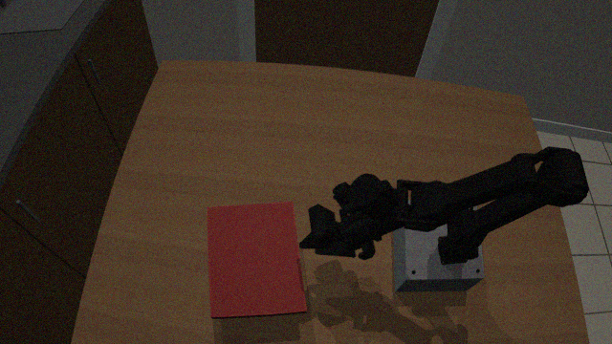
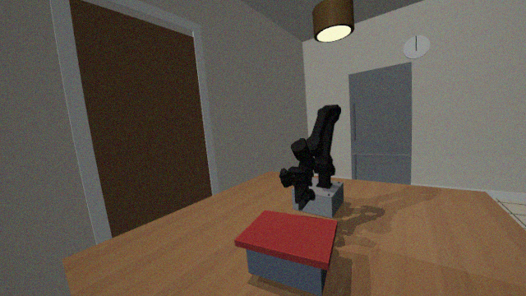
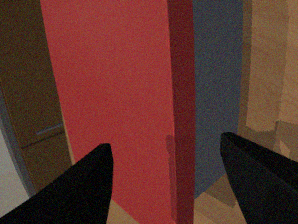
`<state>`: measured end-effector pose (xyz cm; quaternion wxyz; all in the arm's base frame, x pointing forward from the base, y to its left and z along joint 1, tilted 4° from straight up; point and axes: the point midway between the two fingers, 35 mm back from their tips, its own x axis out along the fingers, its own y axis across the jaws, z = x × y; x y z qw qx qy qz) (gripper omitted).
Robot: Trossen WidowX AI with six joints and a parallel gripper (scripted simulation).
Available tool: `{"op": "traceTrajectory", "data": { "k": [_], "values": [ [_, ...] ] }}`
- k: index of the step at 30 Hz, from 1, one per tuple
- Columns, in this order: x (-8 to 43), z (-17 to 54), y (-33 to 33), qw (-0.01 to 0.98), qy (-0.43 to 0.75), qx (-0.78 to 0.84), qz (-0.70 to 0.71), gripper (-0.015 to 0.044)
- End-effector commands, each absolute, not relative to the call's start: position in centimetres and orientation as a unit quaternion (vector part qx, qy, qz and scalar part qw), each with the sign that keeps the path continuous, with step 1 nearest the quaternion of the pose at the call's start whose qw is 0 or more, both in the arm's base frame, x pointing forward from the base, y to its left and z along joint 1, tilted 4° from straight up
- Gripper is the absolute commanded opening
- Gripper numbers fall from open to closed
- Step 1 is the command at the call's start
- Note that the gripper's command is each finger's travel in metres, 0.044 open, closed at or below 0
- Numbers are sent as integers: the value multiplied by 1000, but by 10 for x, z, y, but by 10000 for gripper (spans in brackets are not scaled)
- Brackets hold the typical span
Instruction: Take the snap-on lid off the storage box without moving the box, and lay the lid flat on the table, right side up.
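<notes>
The red lid point(image 1: 255, 260) point(image 2: 289, 236) point(image 3: 120, 90) is sitting on the box point(image 2: 283, 269) point(image 3: 215, 90). The tool point(image 1: 308, 239) point(image 2: 302, 205) point(image 3: 166, 147) is hanging near, fingers apart, holding nothing. Pushing crooked or too low could be making the box slide.

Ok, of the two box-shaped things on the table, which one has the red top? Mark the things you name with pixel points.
The storage box point(image 2: 283, 269) point(image 3: 216, 90), blue-grey under its overhanging red lid point(image 1: 255, 258) point(image 2: 289, 236) point(image 3: 112, 85); the arm's base block point(image 1: 426, 263) point(image 2: 314, 205) is grey throughout.
</notes>
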<state>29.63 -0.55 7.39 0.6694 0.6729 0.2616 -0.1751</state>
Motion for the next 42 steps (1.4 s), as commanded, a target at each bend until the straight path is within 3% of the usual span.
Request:
{"op": "traceTrajectory", "data": {
  "k": [1, 27, 29, 40, 42],
  "values": [
    [302, 70, -5, 668, 261, 674, -177, 235],
    [331, 44, 1, 668, 259, 675, -176, 235],
    [331, 44, 1, 668, 259, 675, -176, 182],
    [331, 44, 1, 668, 259, 675, -176, 109],
    [331, 44, 1, 668, 259, 675, -176, 57]
  ]
}}
